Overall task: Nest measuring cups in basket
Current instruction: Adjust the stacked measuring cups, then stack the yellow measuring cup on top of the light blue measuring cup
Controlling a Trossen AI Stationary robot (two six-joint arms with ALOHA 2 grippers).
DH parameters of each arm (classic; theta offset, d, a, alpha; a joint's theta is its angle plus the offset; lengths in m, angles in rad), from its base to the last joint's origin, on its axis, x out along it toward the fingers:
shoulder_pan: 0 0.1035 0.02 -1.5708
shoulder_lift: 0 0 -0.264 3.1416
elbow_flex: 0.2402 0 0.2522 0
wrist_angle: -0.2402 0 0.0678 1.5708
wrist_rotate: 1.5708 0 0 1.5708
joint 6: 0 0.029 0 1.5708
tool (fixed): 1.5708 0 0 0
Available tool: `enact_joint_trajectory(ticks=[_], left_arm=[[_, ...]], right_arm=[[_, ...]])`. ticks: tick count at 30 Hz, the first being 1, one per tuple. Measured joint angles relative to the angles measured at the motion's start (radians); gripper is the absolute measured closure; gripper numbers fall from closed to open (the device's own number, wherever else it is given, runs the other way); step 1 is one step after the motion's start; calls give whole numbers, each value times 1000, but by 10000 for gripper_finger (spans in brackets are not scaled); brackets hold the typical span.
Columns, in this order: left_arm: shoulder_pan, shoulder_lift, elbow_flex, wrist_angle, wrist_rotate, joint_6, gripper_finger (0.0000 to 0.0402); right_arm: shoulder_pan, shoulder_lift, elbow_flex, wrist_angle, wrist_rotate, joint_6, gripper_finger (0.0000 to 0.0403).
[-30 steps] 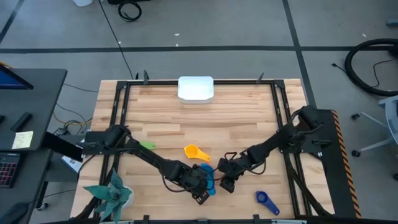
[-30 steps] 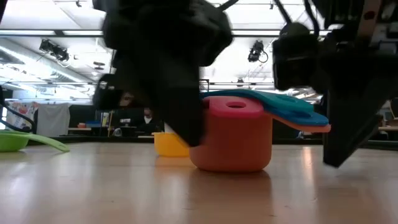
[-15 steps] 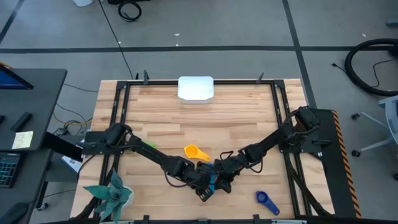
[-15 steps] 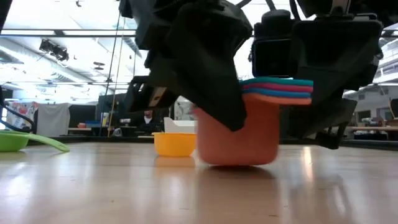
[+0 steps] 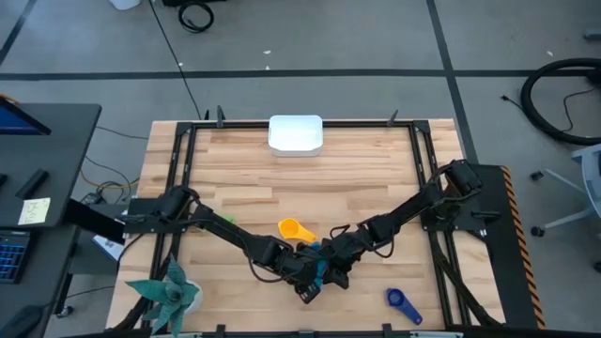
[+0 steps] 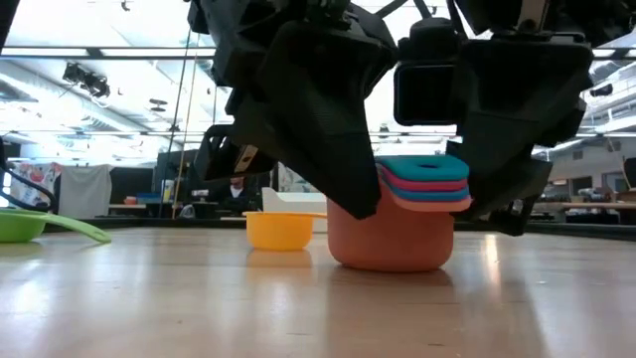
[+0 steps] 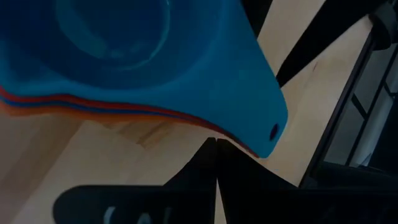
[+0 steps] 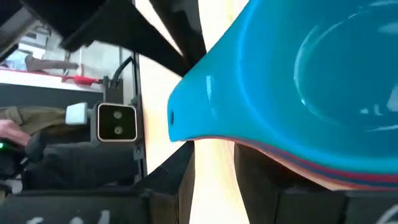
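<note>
Since a second ago, the right gripper (image 5: 334, 268) has slid in against the nested cup stack (image 5: 317, 271) on the tabletop (image 5: 357, 178) in the high view, opposite the left gripper (image 5: 302, 274); the yellow cup (image 5: 292, 229), dark blue cup (image 5: 403, 304) and far white basket (image 5: 296, 133) lie apart. Low view: the orange-bottomed stack (image 6: 393, 231) sits flat. Wrist views: left gripper (image 7: 216, 146) fingers pressed together under the stacked handles (image 7: 264, 124); right gripper (image 8: 214, 155) half-spread below them.

Potted plant (image 5: 169, 291); wooden table (image 5: 357, 178)
</note>
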Motion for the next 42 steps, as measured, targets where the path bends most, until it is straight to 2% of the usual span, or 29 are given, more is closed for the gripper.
enact_joint_trajectory(ticks=[7, 10, 13, 17, 20, 24, 27, 34, 42], left_arm=[[-5, 0, 0, -47, 1, 7, 391], [-14, -1, 0, -125, 17, 6, 391], [-23, -10, 1, -226, 76, 5, 391], [-43, -32, 1, -353, 96, 3, 391], [-52, -67, 1, -431, 72, 6, 391], [-54, -124, 1, -517, -28, 3, 391], [-48, -169, 1, -541, -89, 55, 391], [-32, -187, 1, -564, -95, 164, 391], [4, -187, 1, -601, -88, 259, 390]], right_arm=[[6, 0, 0, -83, -63, -24, 287], [11, -6, 0, -150, -73, -33, 288], [14, -29, -1, -240, -75, -49, 289], [15, -98, -1, -365, -68, -77, 289], [15, -173, -1, -443, -51, -83, 289], [15, -293, -1, -520, 5, -83, 289], [15, -381, -1, -546, 62, -82, 289], [13, -513, -1, -533, 197, -104, 289], [14, -537, -1, -452, 156, -102, 289]])
